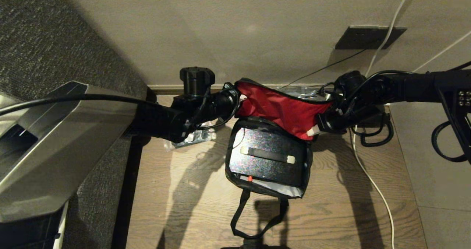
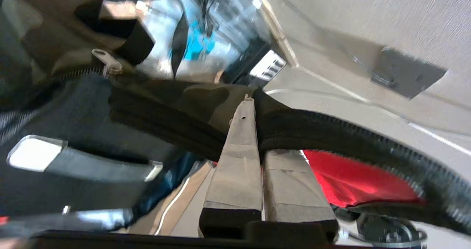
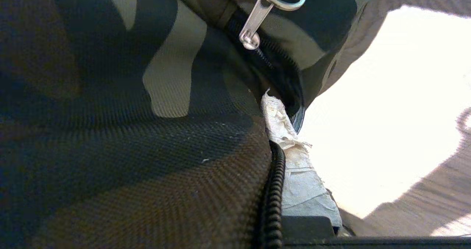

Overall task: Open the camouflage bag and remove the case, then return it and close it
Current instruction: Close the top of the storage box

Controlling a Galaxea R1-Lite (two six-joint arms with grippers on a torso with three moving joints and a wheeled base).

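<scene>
At frame centre we hold the red-lined lid of the soft green camouflage bag up, left gripper and right gripper each clamped on its edge, probably so the flat black speckled case inside lies exposed.

The red-lined flap of the camouflage bag is up behind the far edge of the case.

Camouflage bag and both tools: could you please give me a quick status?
Left tool and right tool both shut on camouflage bag flap, red lining up. Case lies inside the open bag. Nothing in the way.
</scene>
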